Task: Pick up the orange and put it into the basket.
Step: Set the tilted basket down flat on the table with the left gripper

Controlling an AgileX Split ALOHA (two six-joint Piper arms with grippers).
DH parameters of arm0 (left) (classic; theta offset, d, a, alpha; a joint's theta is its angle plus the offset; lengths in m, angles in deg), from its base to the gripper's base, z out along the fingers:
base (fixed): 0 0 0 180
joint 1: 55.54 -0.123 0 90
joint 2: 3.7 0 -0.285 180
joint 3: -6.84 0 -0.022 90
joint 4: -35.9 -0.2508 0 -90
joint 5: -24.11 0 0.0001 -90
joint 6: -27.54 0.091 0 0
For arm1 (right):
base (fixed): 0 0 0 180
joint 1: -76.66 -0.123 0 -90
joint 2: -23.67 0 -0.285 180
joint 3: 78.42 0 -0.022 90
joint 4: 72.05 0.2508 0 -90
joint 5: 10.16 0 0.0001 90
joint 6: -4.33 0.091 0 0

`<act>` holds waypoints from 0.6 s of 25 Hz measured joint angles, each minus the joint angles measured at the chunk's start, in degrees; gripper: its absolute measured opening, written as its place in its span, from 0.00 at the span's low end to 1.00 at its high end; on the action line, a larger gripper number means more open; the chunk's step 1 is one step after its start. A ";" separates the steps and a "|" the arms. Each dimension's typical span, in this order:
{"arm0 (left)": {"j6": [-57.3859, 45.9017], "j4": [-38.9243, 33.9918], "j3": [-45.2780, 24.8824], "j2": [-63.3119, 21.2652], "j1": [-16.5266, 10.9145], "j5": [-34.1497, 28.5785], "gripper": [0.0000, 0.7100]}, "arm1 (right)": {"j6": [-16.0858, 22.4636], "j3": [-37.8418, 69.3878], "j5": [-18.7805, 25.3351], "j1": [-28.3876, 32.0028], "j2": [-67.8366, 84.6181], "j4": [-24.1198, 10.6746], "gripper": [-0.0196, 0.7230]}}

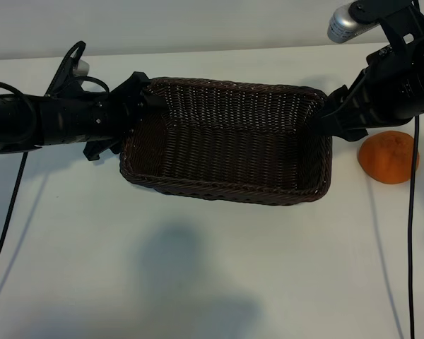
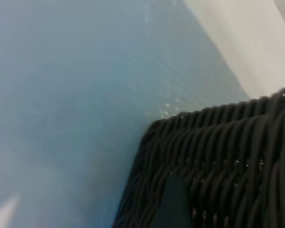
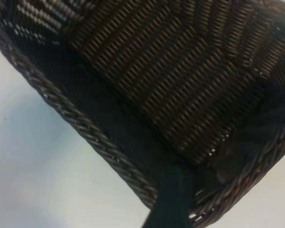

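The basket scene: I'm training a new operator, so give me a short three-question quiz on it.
1. True or false: the orange lies inside the basket.
2. Which gripper is nearer the orange? A) left gripper B) right gripper
3. Fill in: the orange rests on the ____, outside the basket's end on the right arm's side.

Key:
1. False; the basket holds nothing.
2. B; each gripper is at one end of the basket.
3. table.
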 joint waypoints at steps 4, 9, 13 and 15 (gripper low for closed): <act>0.66 -0.41 0.00 -0.16 0.00 -0.61 0.90 | 0.00 0.00 0.05 0.00 0.00 -0.30 0.83; 1.73 -2.72 0.00 -3.49 0.00 -0.81 0.88 | 0.00 0.00 0.10 0.00 0.00 -0.41 0.83; 1.70 -5.01 0.00 -7.59 0.00 -0.89 0.87 | 0.00 0.00 0.15 0.00 0.00 -0.46 0.83; 1.30 -6.11 0.00 -9.36 0.00 -0.87 0.87 | 0.00 0.00 0.15 0.00 0.00 -0.46 0.83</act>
